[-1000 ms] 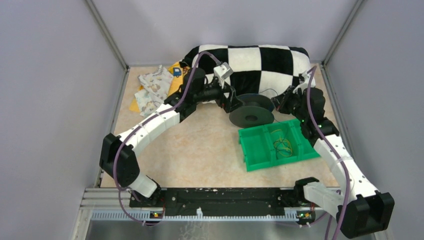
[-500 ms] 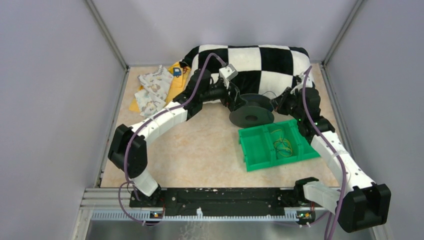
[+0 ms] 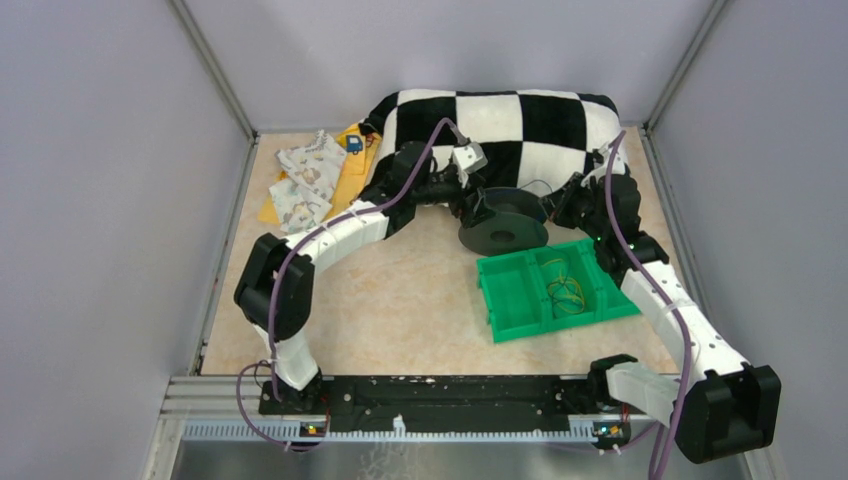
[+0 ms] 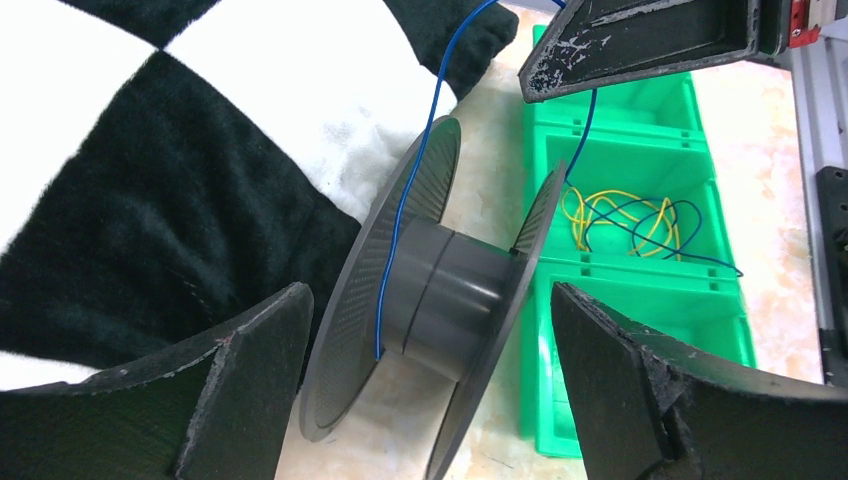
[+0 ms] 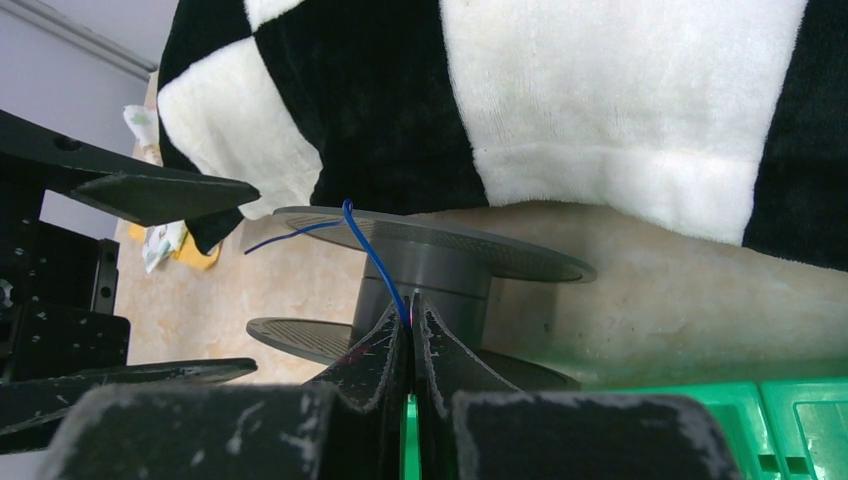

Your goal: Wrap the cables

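Observation:
A black two-flanged spool rests on its rims on the table in front of the checkered pillow. The free end of a thin blue cable hangs in the air above the spool from my right gripper, which is shut on the cable above the spool's right side. My left gripper is open, one finger on each side of the cable's free end, not touching. In the top view the left gripper is at the spool's left and the right gripper at its right.
A green compartment tray sits just in front of the spool, with yellow and blue wire loops in one compartment. The black-and-white pillow lies along the back. Patterned cloths lie at the back left.
My left arm has moved slightly right and down, its jaws still open. The right gripper has stayed shut on the cable, almost still.

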Robot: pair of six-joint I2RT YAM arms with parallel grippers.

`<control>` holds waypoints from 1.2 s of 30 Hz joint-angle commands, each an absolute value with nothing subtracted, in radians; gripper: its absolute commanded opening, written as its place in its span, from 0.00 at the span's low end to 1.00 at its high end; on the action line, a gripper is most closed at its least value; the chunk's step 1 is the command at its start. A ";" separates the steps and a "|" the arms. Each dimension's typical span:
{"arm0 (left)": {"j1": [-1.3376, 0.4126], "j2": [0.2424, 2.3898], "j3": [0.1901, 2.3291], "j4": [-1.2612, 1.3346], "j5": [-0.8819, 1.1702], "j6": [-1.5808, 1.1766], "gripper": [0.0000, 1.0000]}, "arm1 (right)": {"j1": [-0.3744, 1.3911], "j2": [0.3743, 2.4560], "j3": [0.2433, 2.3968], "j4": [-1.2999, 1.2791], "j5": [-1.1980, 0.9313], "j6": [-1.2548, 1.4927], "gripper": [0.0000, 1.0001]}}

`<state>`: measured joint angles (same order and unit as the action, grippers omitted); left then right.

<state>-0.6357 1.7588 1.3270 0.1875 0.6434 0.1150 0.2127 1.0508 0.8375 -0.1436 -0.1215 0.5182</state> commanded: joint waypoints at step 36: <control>-0.539 1.964 1.598 0.201 0.987 0.338 0.78 | 0.206 1.046 0.836 -0.097 -0.148 0.554 0.00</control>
